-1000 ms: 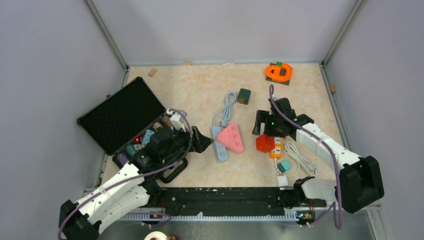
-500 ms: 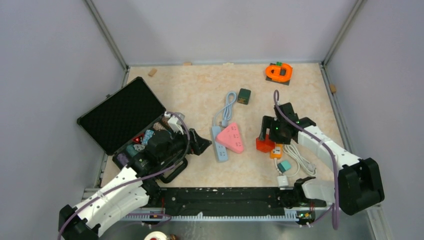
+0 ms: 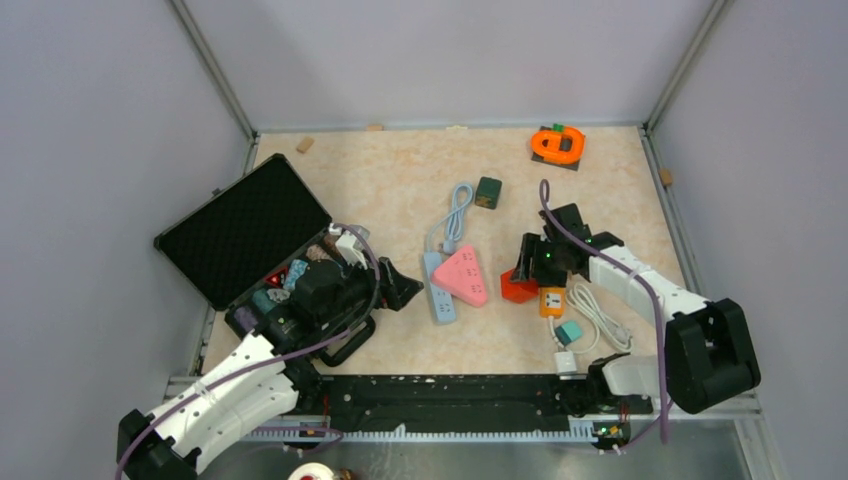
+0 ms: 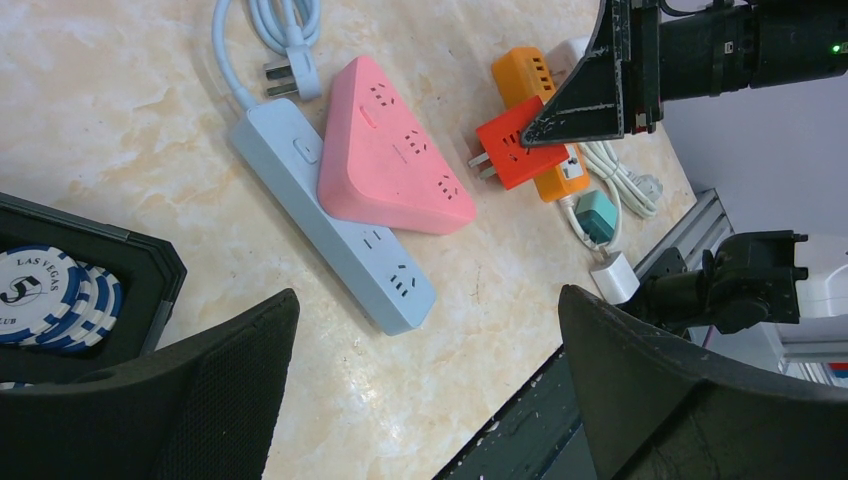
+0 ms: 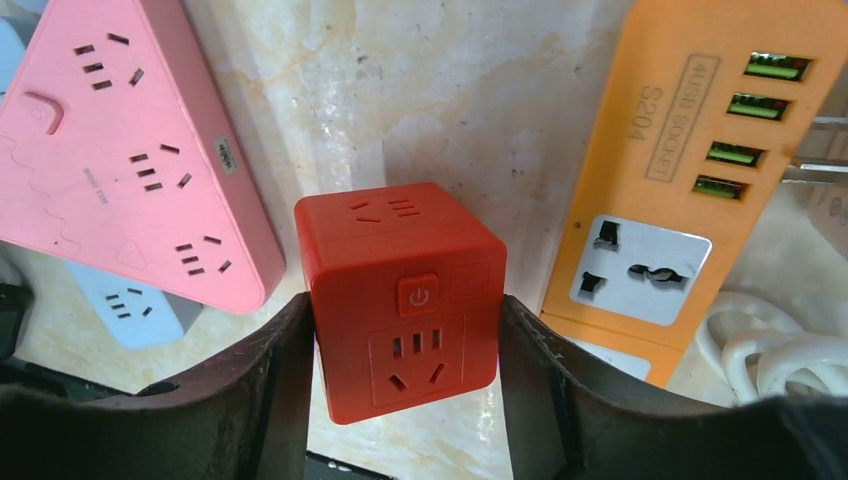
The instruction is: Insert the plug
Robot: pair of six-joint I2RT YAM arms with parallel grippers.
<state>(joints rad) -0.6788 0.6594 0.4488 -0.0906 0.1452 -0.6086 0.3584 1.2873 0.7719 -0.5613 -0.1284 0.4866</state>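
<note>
The jaws of your right gripper (image 5: pixel 403 350) press on both sides of the red cube plug adapter (image 5: pixel 400 290), gripping it. The cube sits tilted, its prongs pointing toward the pink triangular power strip (image 4: pixel 385 150). In the top view the cube is at 3 o'clock of that pink strip, and the orange power strip (image 5: pixel 690 170) lies just beside the cube at 4 o'clock. The pink strip lies partly on top of the light blue power strip (image 4: pixel 330 230) on the tabletop (image 3: pixel 400 180). The jaws of your left gripper (image 4: pixel 430 380) stand wide apart, with nothing between them, at 9 o'clock of the blue strip, next to the open black case (image 3: pixel 245 230).
</note>
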